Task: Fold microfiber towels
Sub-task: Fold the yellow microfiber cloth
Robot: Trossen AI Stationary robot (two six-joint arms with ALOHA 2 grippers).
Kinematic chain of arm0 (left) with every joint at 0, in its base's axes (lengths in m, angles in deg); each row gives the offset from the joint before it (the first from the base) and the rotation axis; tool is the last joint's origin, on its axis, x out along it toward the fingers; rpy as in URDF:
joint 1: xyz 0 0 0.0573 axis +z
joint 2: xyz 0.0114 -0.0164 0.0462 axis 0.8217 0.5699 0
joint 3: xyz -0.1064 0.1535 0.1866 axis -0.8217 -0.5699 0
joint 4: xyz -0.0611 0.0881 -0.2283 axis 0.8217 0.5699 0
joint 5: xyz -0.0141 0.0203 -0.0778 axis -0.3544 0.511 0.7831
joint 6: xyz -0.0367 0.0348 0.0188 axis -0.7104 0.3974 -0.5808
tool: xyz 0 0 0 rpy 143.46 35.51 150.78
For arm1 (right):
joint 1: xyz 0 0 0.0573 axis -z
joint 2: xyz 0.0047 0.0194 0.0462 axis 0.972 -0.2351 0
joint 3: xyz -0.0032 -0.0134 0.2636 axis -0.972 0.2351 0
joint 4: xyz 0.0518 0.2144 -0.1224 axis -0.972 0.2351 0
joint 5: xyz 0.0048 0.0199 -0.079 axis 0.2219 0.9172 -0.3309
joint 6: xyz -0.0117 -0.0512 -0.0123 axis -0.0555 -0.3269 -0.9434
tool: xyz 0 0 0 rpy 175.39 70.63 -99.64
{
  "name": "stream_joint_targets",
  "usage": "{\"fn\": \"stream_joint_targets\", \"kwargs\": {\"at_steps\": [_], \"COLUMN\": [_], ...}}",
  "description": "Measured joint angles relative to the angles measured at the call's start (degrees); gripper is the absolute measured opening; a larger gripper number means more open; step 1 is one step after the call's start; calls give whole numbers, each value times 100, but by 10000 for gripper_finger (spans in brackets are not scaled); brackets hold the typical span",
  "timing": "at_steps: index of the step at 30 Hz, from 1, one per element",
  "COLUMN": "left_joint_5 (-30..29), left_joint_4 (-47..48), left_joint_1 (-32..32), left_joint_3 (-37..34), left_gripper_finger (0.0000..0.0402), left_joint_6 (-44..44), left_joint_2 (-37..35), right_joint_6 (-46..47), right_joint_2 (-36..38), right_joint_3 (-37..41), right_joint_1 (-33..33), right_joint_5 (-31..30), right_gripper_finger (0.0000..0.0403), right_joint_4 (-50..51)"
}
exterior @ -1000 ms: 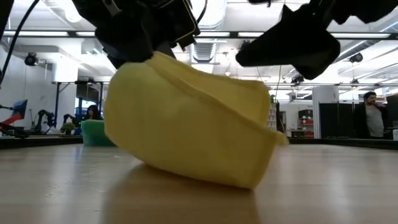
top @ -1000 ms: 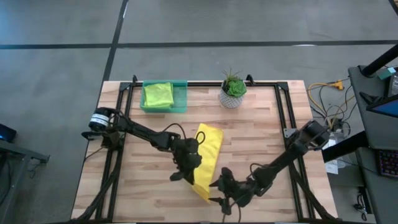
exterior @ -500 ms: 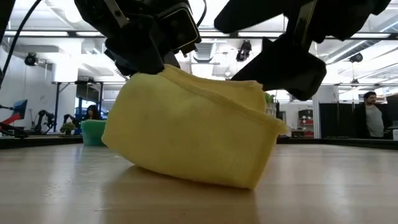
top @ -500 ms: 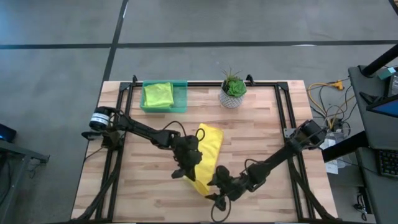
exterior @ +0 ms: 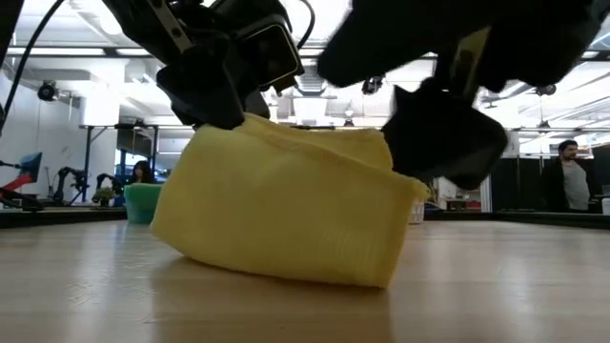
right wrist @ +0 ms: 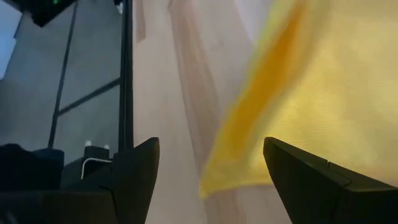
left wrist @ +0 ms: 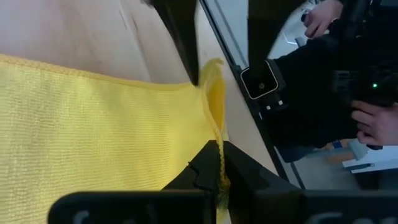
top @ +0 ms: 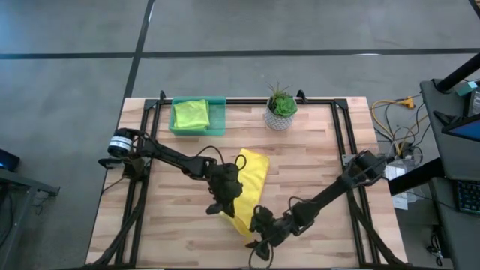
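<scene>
The left gripper (left wrist: 217,177) pinches an edge of the yellow towel (top: 250,187) between pressed fingers, lifting it for folding. Right gripper (right wrist: 208,168), fingers spread, brackets the towel's near corner above the desk (top: 315,161), ready to grasp.

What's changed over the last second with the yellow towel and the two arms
The right gripper, open, has lowered toward the yellow towel, reaching its near corner. The left gripper stays shut on the towel's edge, and the towel has settled slightly lower. The tray, lime green towel and plant are unchanged.
</scene>
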Motion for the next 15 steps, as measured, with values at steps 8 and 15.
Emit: {"fn": "stream_joint_targets", "kwargs": {"at_steps": [8,15], "left_joint_5": [2,2], "left_joint_4": [-3,-5], "left_joint_1": [34,44], "left_joint_3": [0,-11], "left_gripper_finger": [0,0], "left_joint_6": [-4,-23], "left_joint_2": [0,1], "right_joint_6": [-243,-345], "right_joint_2": [-645,-938], "right_joint_3": [-1146,-2114], "right_joint_1": [13,0], "right_joint_5": [-34,-521], "right_gripper_finger": [277,213], "right_joint_4": [1635,3023]}}
